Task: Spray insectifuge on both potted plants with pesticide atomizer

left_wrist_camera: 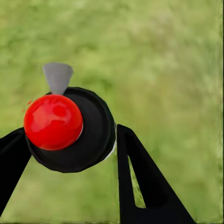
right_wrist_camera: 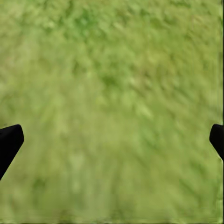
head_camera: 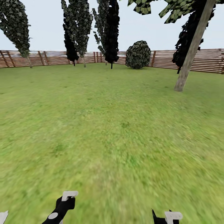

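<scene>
1. The left fingers (left_wrist_camera: 135, 177) are showing black in the left wrist view, closing in on either side of the pesticide atomizer (left_wrist_camera: 70, 128) and gripping it; we are looking at its round dark body end-on, with the red mark (left_wrist_camera: 52, 121) glowing on it and a grey nozzle tip (left_wrist_camera: 58, 77) poking out beyond.
2. In the head view, the left gripper (head_camera: 63, 205) is hanging low over the lawn (head_camera: 112, 133), with a white piece at its top.
3. The right fingers (right_wrist_camera: 9, 142) are sitting spread wide at the two edges of the right wrist view, holding nothing, with blurred grass (right_wrist_camera: 112, 112) lying between them.
4. The right gripper (head_camera: 168, 217) is peeking in at the bottom of the head view, near the left one but apart from it.
5. Ahead, the garden is stretching out green to a brown slatted fence (head_camera: 199, 60).
6. Tall dark trees (head_camera: 110, 31) are standing along that fence, a round bush (head_camera: 138, 54) is sitting beside them, and a leaning trunk (head_camera: 191, 51) is rising at the right.
</scene>
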Robot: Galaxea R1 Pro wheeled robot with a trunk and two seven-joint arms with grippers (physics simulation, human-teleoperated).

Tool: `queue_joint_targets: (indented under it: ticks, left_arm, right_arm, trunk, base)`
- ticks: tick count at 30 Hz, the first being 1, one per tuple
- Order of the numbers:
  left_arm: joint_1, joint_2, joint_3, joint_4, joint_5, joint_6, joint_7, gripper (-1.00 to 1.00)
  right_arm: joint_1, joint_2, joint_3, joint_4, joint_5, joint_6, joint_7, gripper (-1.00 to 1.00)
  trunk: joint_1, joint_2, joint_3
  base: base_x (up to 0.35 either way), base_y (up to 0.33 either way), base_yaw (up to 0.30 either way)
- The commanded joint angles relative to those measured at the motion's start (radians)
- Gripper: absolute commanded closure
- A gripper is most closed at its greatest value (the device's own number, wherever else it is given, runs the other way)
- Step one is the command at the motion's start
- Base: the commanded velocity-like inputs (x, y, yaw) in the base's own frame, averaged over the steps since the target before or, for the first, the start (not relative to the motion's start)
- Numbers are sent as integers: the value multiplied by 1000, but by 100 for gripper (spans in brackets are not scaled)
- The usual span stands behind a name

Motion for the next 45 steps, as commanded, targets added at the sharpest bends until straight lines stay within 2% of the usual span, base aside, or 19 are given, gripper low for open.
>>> queue_joint_targets:
  ticks: [1, 45]
  left_arm:
    - [0, 0, 0, 0, 1, -3, 1, 100]
    - [0, 1, 0, 0, 1, -4, 4, 100]
  right_arm:
    - [-1, 0, -4, 1, 4, -3, 0, -100]
    - [-1, 1, -8, 0, 0, -4, -3, -100]
  trunk:
    - [-1, 0, -1]
    - [-1, 0, -1]
  base:
    - [-246, -198, -300]
    - [-232, -203, -300]
